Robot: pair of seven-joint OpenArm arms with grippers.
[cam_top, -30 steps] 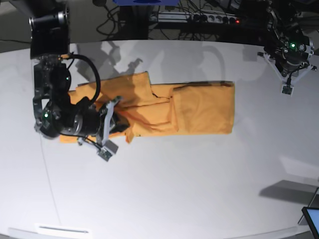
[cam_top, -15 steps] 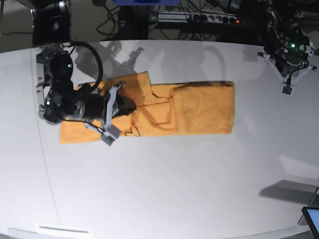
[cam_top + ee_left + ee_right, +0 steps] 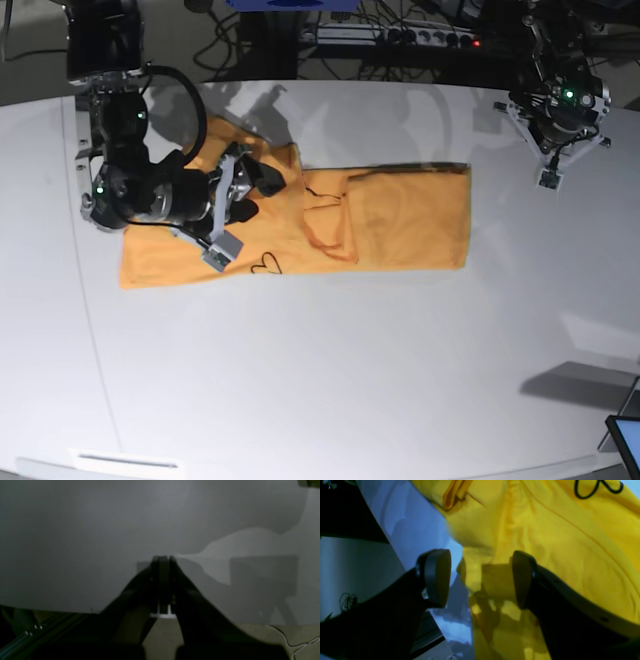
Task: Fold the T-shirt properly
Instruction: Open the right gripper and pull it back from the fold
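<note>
The orange-yellow T-shirt [image 3: 400,215] lies flat on the white table [image 3: 330,370], folded into a long band, with a thin black heart outline showing near its front edge. In the right wrist view the shirt [image 3: 545,542] covers the right part of the frame and the heart [image 3: 595,487] is at the top. My right gripper [image 3: 240,205] hovers open over the shirt's left part, holding nothing. In its own view [image 3: 480,578] one finger [image 3: 437,577] is over the table and the other over cloth. My left gripper [image 3: 548,178] is shut and empty above bare table at the far right, also seen from its wrist [image 3: 162,560].
A power strip and cables [image 3: 400,35] lie behind the table's far edge. A dark screen corner [image 3: 628,440] sticks in at the bottom right. The table's edge and floor show in the left wrist view [image 3: 262,640].
My right gripper let go of the bunched cloth and moved toward the far edge. The shirt's left part now lies flat with the heart showing. The left arm shifted slightly left.
</note>
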